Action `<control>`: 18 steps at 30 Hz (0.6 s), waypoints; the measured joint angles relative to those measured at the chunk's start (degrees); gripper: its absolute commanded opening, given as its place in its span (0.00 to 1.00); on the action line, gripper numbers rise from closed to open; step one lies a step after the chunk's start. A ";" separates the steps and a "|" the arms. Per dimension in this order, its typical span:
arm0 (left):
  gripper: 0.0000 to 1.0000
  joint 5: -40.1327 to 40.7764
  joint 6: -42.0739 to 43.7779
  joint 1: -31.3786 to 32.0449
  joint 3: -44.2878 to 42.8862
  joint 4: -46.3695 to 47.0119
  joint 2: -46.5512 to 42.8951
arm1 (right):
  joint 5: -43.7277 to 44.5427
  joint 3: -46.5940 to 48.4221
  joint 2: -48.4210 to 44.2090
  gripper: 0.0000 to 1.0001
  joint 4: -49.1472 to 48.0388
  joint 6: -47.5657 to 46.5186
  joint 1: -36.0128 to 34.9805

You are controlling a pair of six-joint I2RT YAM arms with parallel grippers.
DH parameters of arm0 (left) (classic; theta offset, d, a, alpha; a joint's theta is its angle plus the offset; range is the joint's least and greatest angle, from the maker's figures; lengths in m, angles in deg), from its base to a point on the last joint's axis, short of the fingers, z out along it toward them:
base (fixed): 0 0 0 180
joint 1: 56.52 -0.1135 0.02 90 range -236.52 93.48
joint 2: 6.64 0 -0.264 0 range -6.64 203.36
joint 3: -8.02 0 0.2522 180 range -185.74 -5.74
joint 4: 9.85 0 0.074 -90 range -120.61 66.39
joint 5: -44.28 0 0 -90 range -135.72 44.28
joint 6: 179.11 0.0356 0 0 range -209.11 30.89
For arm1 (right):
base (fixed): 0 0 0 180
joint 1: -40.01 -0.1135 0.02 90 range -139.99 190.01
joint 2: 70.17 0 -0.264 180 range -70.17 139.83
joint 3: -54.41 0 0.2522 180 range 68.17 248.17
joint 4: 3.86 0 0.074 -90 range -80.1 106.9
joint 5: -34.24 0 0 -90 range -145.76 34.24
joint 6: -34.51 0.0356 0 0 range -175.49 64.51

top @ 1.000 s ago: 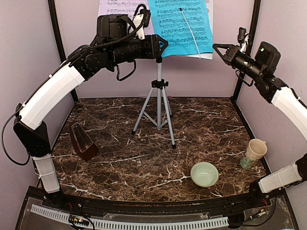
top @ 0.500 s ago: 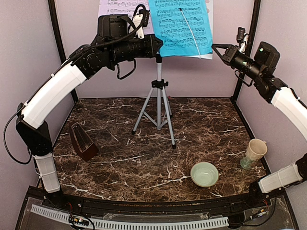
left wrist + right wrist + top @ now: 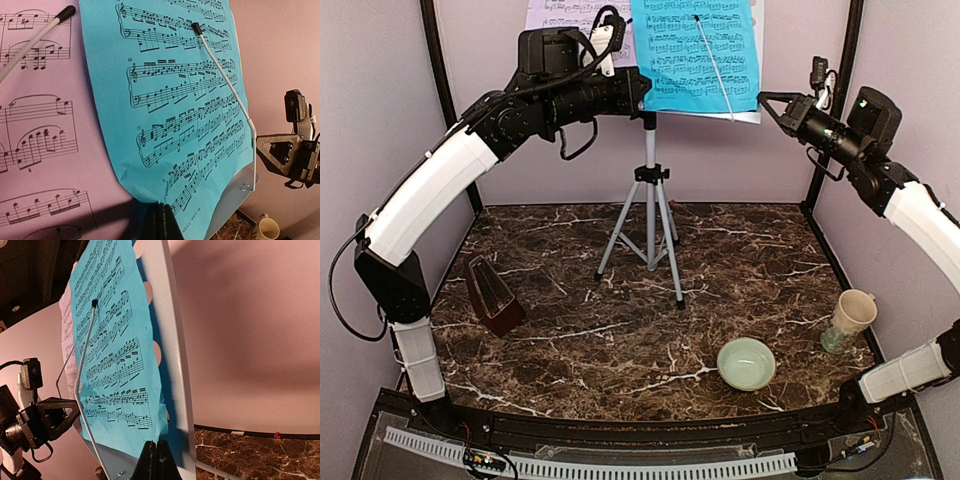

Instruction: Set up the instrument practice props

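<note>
The silver tripod music stand [image 3: 650, 200] stands at the back of the table, with its white desk [image 3: 170, 340] high up. A lavender page [image 3: 560, 15] and a cyan page [image 3: 695, 55] lie on the desk, each crossed by a wire retainer [image 3: 225, 80]. My left gripper [image 3: 161, 212] is shut on the cyan page's lower left corner [image 3: 150, 197]. My right gripper [image 3: 767, 98] is shut on the cyan page's lower right corner, its tips right beside the desk's lower right corner [image 3: 240, 185]. The dark reddish-brown metronome [image 3: 495, 295] sits on the table at the left.
A pale green bowl [image 3: 747, 362] sits near the front right, and a cream mug [image 3: 850, 318] stands close to the right edge. Black frame posts [image 3: 440, 80] rise at the back corners against the lilac walls.
My left gripper's jaws closed at the cyan page's lower corner, and the arm rose slightly. The cyan page now hangs a little straighter. My right gripper edged left toward the desk.
</note>
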 measured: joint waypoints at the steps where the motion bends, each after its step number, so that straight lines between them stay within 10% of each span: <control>1: 0.00 0.00 0.35 -0.09 -0.46 -0.07 0.20 | 0.02 0.00 0.00 0.00 -0.02 0.00 -0.20; 18: 0.18 -1.18 4.79 -1.07 -2.34 1.03 1.22 | 1.75 -1.16 -0.33 0.00 0.04 -0.98 -1.20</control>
